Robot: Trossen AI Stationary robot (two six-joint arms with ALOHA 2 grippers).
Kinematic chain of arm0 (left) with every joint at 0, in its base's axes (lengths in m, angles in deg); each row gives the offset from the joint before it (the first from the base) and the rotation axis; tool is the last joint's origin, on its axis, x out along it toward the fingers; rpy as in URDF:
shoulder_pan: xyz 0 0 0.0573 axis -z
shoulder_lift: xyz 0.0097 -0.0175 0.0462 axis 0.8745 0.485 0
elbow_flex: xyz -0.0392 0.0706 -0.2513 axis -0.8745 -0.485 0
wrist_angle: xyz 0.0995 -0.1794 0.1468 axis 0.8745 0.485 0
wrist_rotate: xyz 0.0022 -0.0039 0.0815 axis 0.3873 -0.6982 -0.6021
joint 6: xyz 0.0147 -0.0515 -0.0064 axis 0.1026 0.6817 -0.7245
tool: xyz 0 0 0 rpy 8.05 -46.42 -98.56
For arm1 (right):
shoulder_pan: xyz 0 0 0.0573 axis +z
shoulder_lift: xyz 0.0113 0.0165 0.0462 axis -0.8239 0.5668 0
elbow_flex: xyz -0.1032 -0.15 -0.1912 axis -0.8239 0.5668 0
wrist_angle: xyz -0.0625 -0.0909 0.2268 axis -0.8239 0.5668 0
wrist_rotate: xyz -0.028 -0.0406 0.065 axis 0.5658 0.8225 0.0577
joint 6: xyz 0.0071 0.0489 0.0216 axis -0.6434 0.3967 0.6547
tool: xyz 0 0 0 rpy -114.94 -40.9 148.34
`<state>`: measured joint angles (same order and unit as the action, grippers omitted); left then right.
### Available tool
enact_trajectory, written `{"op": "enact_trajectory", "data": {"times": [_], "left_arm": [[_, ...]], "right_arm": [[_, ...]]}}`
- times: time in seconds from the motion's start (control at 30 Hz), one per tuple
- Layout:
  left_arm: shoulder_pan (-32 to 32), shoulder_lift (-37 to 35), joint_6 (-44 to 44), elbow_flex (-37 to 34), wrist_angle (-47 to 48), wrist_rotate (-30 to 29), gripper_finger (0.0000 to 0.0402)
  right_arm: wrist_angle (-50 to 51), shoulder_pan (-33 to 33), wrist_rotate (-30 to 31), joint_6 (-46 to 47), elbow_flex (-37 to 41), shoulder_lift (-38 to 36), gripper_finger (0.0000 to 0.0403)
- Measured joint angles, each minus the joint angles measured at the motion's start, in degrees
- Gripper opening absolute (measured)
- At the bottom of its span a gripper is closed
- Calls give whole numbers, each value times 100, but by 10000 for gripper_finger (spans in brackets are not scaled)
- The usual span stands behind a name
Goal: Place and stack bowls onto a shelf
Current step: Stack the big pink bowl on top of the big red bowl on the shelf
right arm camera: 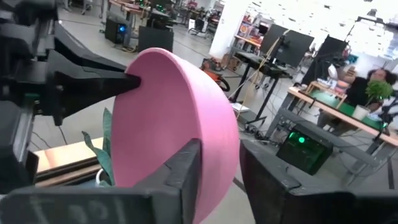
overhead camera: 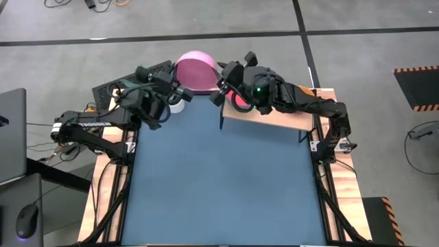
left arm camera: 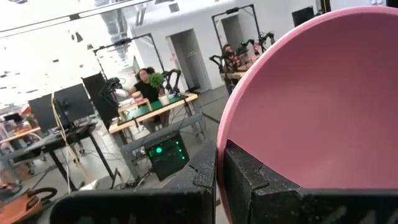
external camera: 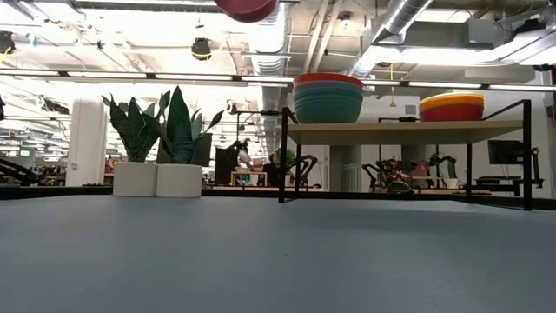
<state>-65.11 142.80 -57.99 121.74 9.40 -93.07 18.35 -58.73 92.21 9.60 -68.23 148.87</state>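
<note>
Pink bowl (overhead camera: 197, 71) held on edge between both arms, up beyond the shelf's (overhead camera: 274, 118) far left corner.

You have the left gripper's (left arm camera: 219, 171) fingers pinching its rim, and the right gripper's (right arm camera: 219, 163) fingers straddling the opposite rim, narrow, but not closed on it. If you release one side before the other grips firmly, the bowl may drop behind the desk (overhead camera: 219, 178), missing the stack (external camera: 327, 97) on the shelf.

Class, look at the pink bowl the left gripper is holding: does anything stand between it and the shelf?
The right arm itself hangs over the shelf beside the pink bowl; the shelf already carries two bowl stacks. Nothing else visible intervenes.
</note>
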Motion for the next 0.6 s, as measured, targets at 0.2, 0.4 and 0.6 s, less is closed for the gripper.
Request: {"op": "enact_trajectory", "data": {"times": [0.2, 0.4, 0.6], "left_arm": [[-50, 0, -37, 0, -12, 231, 0], [-48, 0, -33, 0, -9, 452, 0], [-48, 0, -20, 0, -2, 807, 0]], "right_arm": [[128, -71, -95, 92, 0, 0, 191], [263, -108, -105, 132, 0, 0, 202], [529, -227, -36, 653, 0, -4, 159]]}}
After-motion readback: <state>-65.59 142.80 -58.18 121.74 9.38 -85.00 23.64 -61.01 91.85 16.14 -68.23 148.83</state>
